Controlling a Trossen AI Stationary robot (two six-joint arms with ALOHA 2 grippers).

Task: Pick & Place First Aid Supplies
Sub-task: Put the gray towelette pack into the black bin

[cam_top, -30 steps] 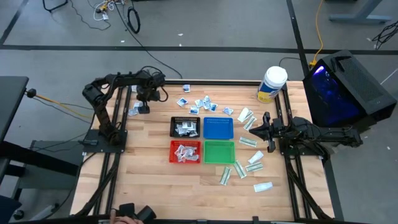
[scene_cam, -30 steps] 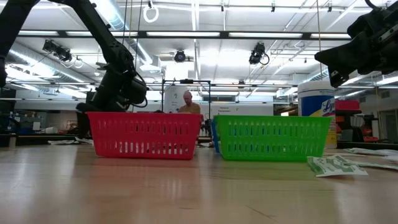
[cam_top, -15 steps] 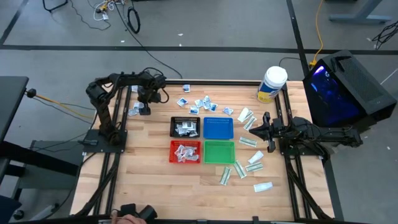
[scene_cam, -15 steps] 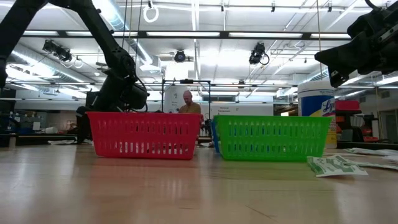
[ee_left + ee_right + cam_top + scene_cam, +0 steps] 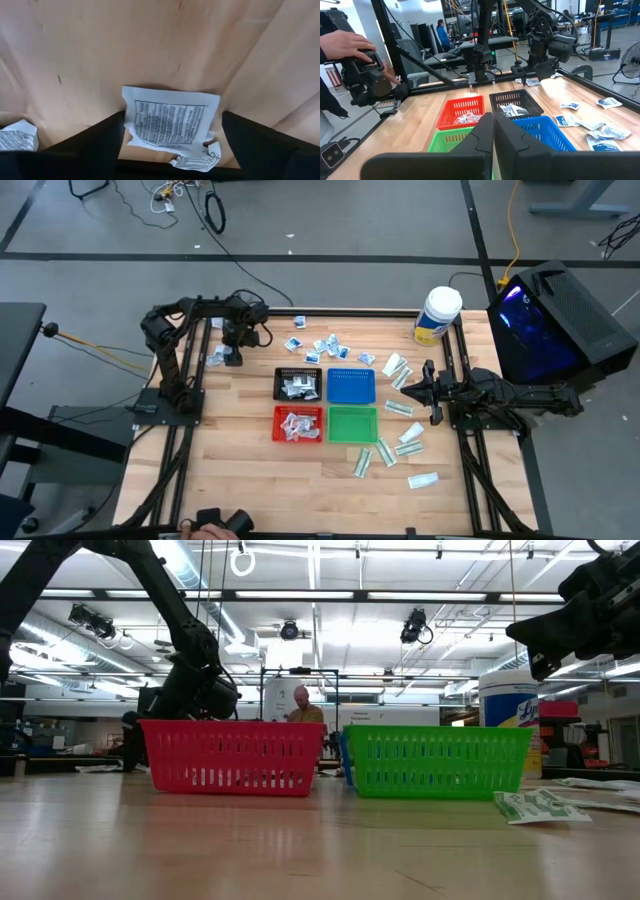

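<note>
1. Wooden counter carries four mesh trays at its centre: black tray, blue tray, red tray and green tray.
2. From the trays in the high view, squarish white packets lie scattered at 12 o'clock, and longer white-and-green packets lie at 3 to 5 o'clock.
3. More packets sit inside the black and red trays.
4. Left end effector is down at the counter's 10 o'clock corner, its fingers spread on either side of a white printed packet lying flat on the wood.
5. In the left wrist view a second packet peeks out under the first one, and another packet lies off to the side.
6. Right end effector hangs above the counter at 3 o'clock of the trays, fingers pressed together with nothing between them.
7. White jar with a yellow label stands at the 1 o'clock corner.
8. A person's hand grips a dark device beyond the counter edge in the right wrist view.
</note>
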